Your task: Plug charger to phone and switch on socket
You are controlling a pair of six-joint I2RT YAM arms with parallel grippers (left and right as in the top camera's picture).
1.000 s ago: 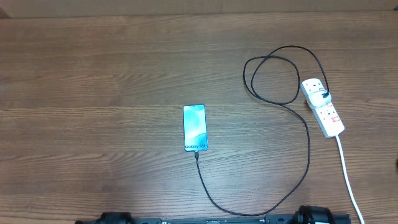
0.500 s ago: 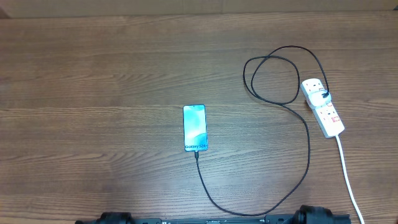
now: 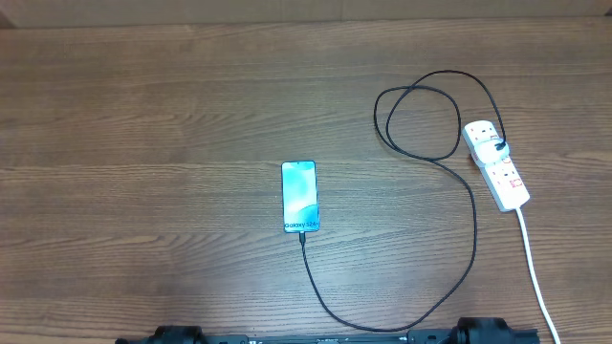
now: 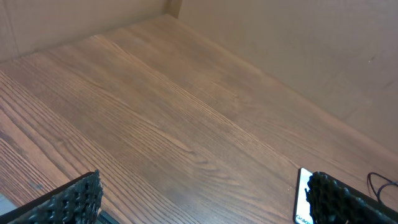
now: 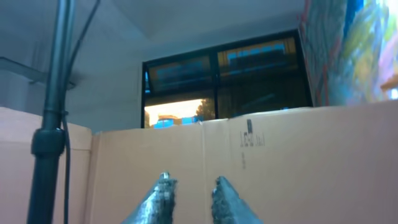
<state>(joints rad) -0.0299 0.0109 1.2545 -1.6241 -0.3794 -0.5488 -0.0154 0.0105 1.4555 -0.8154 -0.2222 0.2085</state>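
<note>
The phone (image 3: pixel 299 197) lies flat mid-table, its turquoise screen facing up. The charger (image 3: pixel 473 239), a thin black cable, meets the phone's near end, curves along the front and loops up to a black plug (image 3: pixel 499 147) sitting in the white socket (image 3: pixel 497 164) at the right. Neither gripper shows in the overhead view. My left gripper (image 4: pixel 205 198) is open wide and high over bare wood, and the phone (image 4: pixel 303 199) peeks out beside its right finger. My right gripper (image 5: pixel 193 183) points up at a cardboard wall, with a narrow empty gap between its fingers.
The socket's thick white cord (image 3: pixel 535 277) runs off the front right edge. Cardboard walls (image 4: pixel 298 50) ring the table's far side. A black pole (image 5: pixel 53 112) stands left in the right wrist view. Arm bases (image 3: pixel 483 333) sit at the front edge.
Phone, cable and socket have not moved. A dark bit at the right edge of the overhead view one second ago is gone, and the right arm base shifted slightly.
</note>
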